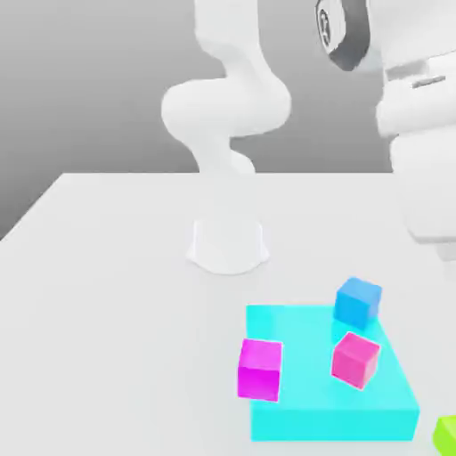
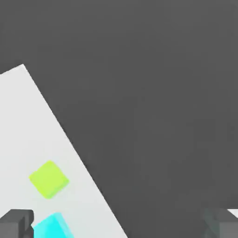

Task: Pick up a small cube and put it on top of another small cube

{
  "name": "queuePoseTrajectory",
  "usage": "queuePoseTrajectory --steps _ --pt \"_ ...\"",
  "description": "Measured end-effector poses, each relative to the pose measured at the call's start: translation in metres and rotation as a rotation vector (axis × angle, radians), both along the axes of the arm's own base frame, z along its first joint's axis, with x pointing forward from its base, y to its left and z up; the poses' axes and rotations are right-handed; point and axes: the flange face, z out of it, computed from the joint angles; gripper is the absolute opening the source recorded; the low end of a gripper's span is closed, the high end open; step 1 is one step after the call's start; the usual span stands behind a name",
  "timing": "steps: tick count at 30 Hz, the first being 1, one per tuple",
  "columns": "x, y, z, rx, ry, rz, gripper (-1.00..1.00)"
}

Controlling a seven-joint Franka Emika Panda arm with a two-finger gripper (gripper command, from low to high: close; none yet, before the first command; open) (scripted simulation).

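The step in hand looks like the approach to the small lime-green cube, which sits on the white surface at the lower right corner of the exterior view, just beside the right edge of the cyan slab and close to the surface's own edge. In the hand view the same cube lies in the lower left of the frame, well off the midline between the two dark fingertips. The claw is spread to its full width and holds nothing. To do this well, it should probably be brought across until the cube sits centred between the fingertips before any descent. The cube has no long axis; it lies flat, and in the hand view its sides run diagonally, corner pointing upward in the frame. A wrist turn would likely let the pads meet two flat faces, not corners.
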Motion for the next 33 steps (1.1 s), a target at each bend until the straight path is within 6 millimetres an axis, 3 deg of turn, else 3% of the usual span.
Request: queuePoseTrajectory --steps 5,11,15,16,23,27,33 --pt "-0.004 0.038 -0.082 -0.099 0.048 0.220 0.00" --pt "-0.026 0.080 -0.176 -0.232 0.091 0.508 0.00" --pt "-0.031 0.088 -0.239 -0.262 0.098 0.570 0.00" --pt "-0.032 0.087 -0.252 -0.263 0.099 0.572 -1.00" --pt "-0.032 0.088 -0.254 -0.264 0.101 0.574 -1.00" --pt "-0.034 0.087 -0.203 -0.263 0.102 0.582 -1.00" --pt "-0.072 0.070 -0.157 -0.242 0.097 0.816 -1.00"
